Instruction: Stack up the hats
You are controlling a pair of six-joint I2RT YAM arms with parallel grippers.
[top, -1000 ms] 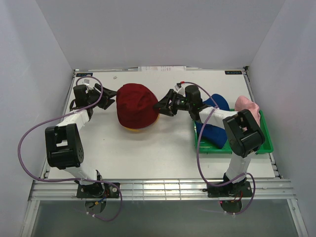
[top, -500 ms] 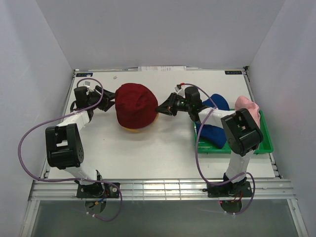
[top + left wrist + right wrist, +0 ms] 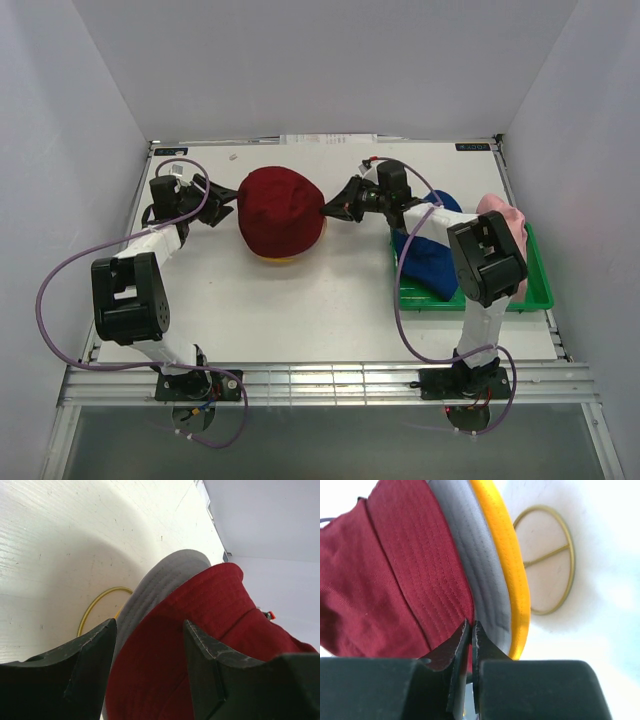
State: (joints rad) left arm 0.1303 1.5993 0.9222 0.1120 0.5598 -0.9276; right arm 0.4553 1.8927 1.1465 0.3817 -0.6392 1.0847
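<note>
Crown up, the round dark red hat (image 3: 282, 212) caps the grey hat (image 3: 475, 565) and yellow hat (image 3: 506, 565); right pincer (image 3: 326, 211) grips its brim, left pincer (image 3: 226, 206) spread apart.

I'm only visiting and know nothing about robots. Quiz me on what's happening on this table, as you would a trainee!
1. True or false: the dark red fabric bucket hat sits on top of the stack.
2. Which brim lies directly beneath it? A) yellow B) grey C) royal blue
3. Fill in: the left gripper is ____ around the red brim, while the right gripper pinches that brim.

Key: 1 true. 2 B, the grey fabric bucket hat. 3 open.
</note>
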